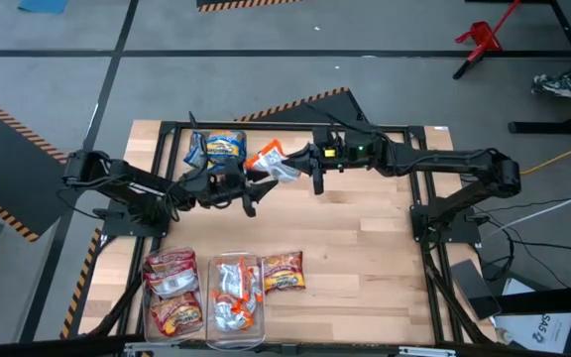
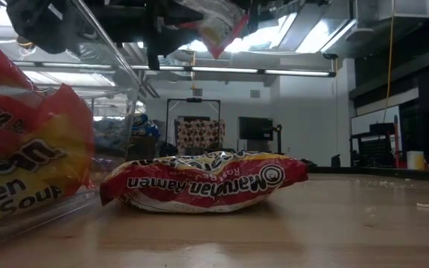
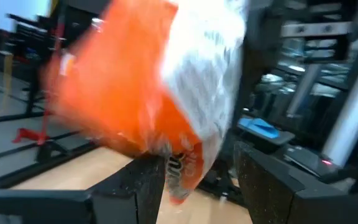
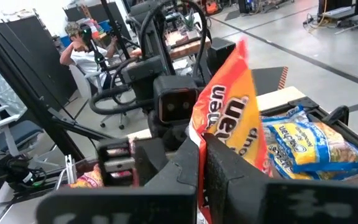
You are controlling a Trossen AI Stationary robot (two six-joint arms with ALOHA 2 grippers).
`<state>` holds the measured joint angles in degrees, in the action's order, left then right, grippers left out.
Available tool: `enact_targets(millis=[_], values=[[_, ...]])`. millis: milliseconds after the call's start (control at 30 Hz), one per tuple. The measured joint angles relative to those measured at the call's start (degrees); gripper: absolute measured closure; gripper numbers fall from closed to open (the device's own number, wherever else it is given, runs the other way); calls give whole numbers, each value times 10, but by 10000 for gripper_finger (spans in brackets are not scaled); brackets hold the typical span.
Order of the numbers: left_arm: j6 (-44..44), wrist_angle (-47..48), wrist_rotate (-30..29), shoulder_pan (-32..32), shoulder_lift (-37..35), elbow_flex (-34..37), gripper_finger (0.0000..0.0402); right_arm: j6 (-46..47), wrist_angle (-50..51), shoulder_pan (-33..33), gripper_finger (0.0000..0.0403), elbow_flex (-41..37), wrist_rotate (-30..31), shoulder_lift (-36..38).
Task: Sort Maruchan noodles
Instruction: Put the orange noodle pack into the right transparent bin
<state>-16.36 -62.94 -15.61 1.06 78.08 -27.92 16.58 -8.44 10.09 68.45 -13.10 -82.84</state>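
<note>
Orange-and-white packet (image 3: 160,93), lower corner blurred

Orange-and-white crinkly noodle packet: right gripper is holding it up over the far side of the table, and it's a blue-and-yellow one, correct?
Not quite. The packet is orange-and-white, not blue-and-yellow: the right wrist view shows the right gripper shut on the orange-and-white crinkly noodle packet. The rest holds; the high view puts it over the table's far side, beside the left gripper. The blue-and-yellow packets lie farther back.

Pale wooden table (image 1: 365,248), smooth with a soft sheen. The packets are crinkly glossy plastic: the orange-and-white one (image 1: 274,162), the red one (image 2: 207,181) lying flat. Clear glossy plastic bin (image 1: 236,332). Black matt metal frame (image 1: 385,127) round the table.
</note>
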Motion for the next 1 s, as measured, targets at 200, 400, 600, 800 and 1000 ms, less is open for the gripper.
enact_targets(millis=[200,400,600,800,1000], values=[[4,-14,-17,2,0,0,219,3,-5,0,403,8,-21,2],[5,-37,6,2,0,0,219,7,-10,0,403,9,-21,2],[23,-54,20,2,0,0,219,21,-16,0,403,9,-31,2],[70,-65,1,1,0,0,219,45,-25,-6,403,9,-53,3],[90,-73,13,6,0,0,219,53,-25,-9,403,9,-56,3]])
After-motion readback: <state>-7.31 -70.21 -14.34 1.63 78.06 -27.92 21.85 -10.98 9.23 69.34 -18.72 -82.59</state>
